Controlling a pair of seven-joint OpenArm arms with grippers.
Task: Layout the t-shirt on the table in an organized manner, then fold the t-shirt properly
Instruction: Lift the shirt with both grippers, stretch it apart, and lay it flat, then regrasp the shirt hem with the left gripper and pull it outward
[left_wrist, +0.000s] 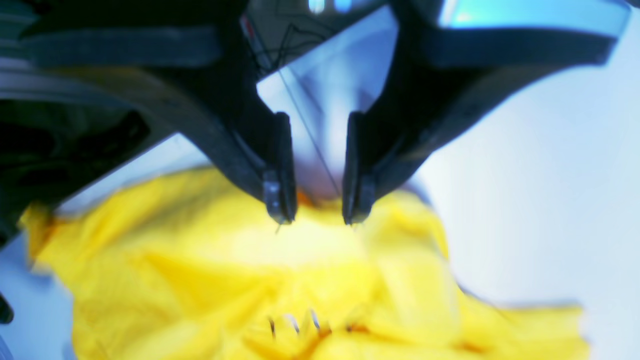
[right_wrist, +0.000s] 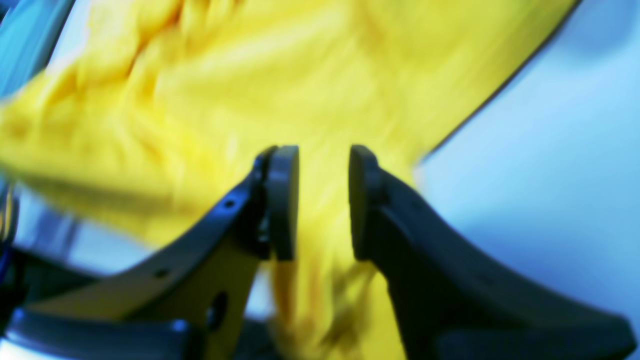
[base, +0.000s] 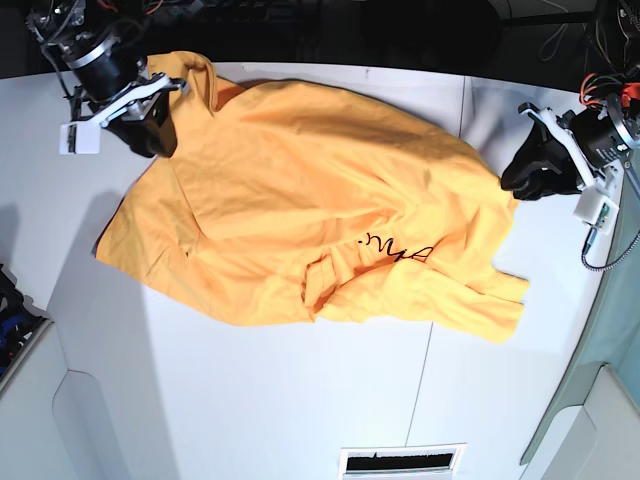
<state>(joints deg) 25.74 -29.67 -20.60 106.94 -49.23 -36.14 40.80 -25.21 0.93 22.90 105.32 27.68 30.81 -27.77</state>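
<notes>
the t-shirt (base: 300, 200) is spread across the middle of the table (base: 300, 400) in the base view, mostly opened out but far from flat: wrinkles run through the body, a bunched fold sits near the black markings (base: 395, 247), and the lower corner on that view's right is doubled over itself. the right gripper (base: 150, 125) is seen at the shirt's upper corner on the base view's left, and the left gripper (base: 525, 172) at the shirt's edge on that view's right. in the right wrist view the right gripper (right_wrist: 323, 200) is shown with its jaws parted by a clear gap, cloth visible between and behind them but not pinched. in the left wrist view the left gripper (left_wrist: 318, 200) is likewise parted, its tips poised just above the crumpled fabric edge with nothing clamped. both pictures are blurred, so it cannot be told whether either pad touches the cloth. it is judged that the layout is not finished. if folding were begun now, the creases and the doubled corner would be locked into the fold and an uneven packet produced. if a jaw were closed on more than one layer at the bunched edge, the shirt could be dragged into a heap rather than stretched. uneven pulling by the two arms could skew the garment on the table.
</notes>
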